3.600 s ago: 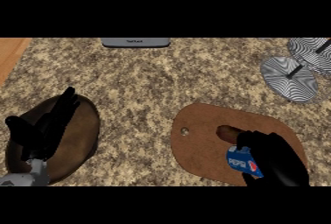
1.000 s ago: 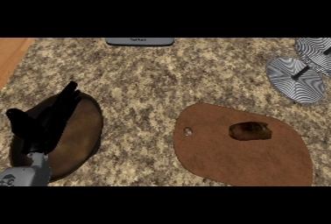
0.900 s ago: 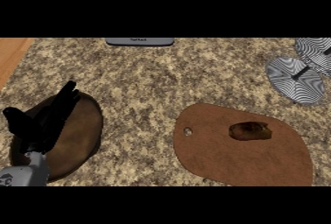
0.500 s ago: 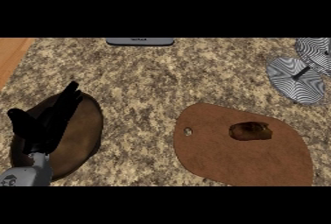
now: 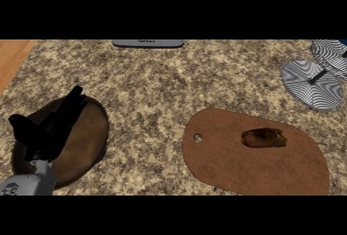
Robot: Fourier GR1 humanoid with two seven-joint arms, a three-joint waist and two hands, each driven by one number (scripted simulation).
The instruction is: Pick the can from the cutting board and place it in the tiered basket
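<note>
**Can barely in frame, right hand gone**

Compared with seconds ago: can and right hand off the brown oval cutting board [image 5: 257, 160], only the can's blue edge in view now, upper right. Probably heading to the striped tiered basket [image 5: 313, 82], upper right; can't confirm. One left hand [image 5: 47, 131], lower left, fingers straight, resting over one dark round plate [image 5: 92, 142]. One brown lump [image 5: 264, 137] on board. One grey bar [image 5: 148, 43], top edge.

One view only, the head view, and it looked steeply down from above onto the speckled table [image 5: 169, 78]. It sat fairly near: the table filled the frame, a wooden strip [image 5: 12, 57] at the upper left edge. The cutting board [image 5: 271, 170] lay lower right, the tiered basket [image 5: 313, 83] was cropped at the upper right, and the left hand [image 5: 51, 128] entered from the lower left.
</note>
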